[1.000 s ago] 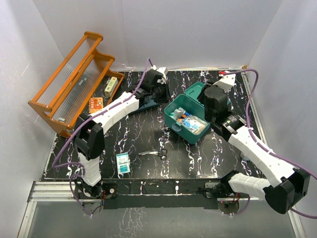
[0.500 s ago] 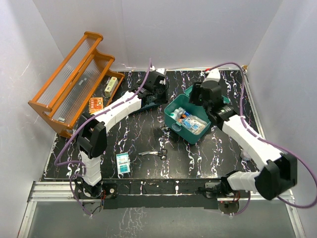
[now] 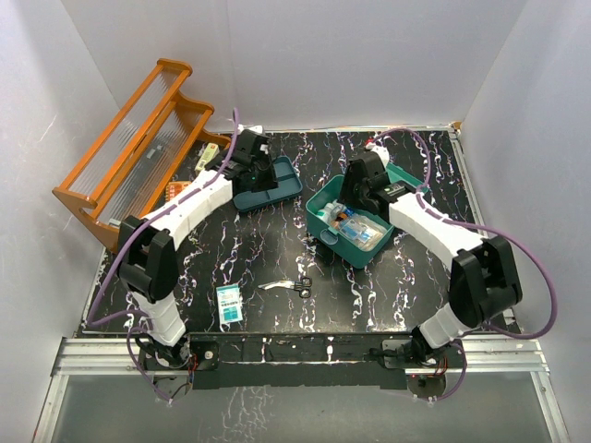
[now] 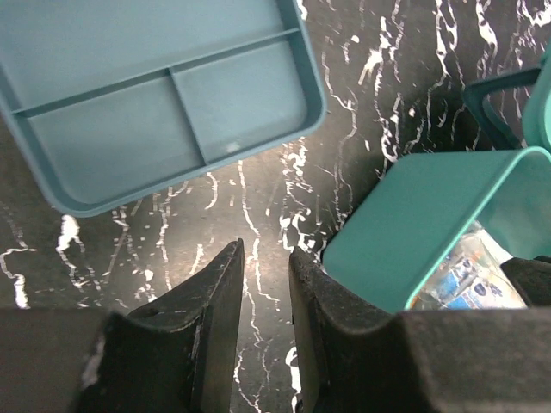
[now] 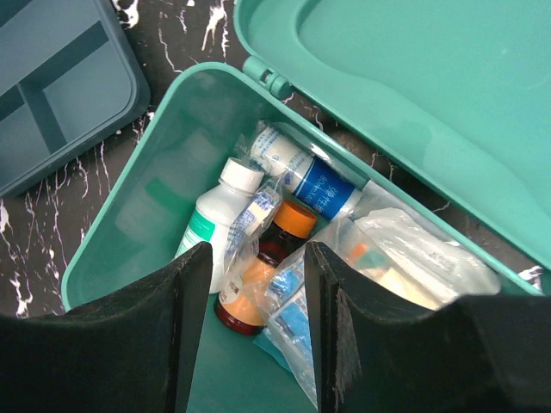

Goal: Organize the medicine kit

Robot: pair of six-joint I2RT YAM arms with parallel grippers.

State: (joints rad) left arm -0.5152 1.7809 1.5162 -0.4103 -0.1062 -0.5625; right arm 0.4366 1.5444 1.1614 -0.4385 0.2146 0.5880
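Centre-right in the top view, medicine kit [image 3: 320, 220] sits open, part-filled. Right gripper [image 5: 256, 258] hovers over it, jaws apart, empty. Left gripper [image 4: 265, 251] is narrowly parted, empty, near divider tray [image 4: 164, 95]. Looks mid-packing; next probably a right-gripper grip on an item in the kit.

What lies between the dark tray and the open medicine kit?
Nothing: just bare marbled table between the tray and the medicine kit, clearest in the left wrist view.
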